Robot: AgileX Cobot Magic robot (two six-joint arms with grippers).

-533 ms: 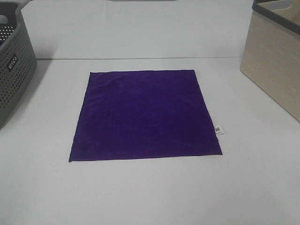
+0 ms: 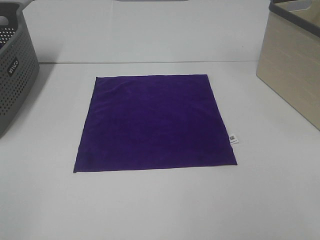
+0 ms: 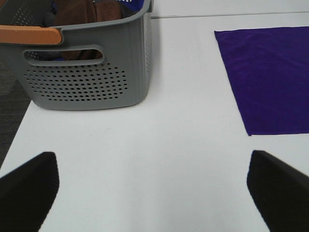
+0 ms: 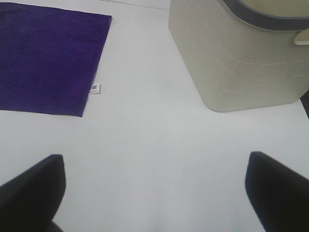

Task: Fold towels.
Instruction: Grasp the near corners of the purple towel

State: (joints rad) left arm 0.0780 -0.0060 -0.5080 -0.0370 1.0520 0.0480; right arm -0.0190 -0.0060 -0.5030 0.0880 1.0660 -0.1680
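Note:
A deep purple square towel [image 2: 154, 122] lies spread flat in the middle of the white table, with a small white tag [image 2: 233, 139] on its right edge. Part of it shows in the left wrist view [image 3: 270, 77] and in the right wrist view [image 4: 46, 55], where the tag [image 4: 95, 88] also shows. My left gripper [image 3: 152, 193] is open and empty above bare table, to the left of the towel. My right gripper [image 4: 154, 193] is open and empty above bare table, to the right of the towel. Neither gripper shows in the exterior high view.
A grey perforated basket [image 2: 12, 65] stands at the table's left, holding brown and blue cloth [image 3: 104, 12]. A beige bin [image 2: 292, 60] with a dark rim stands at the right, also in the right wrist view [image 4: 241, 53]. The table's far edge meets a white wall.

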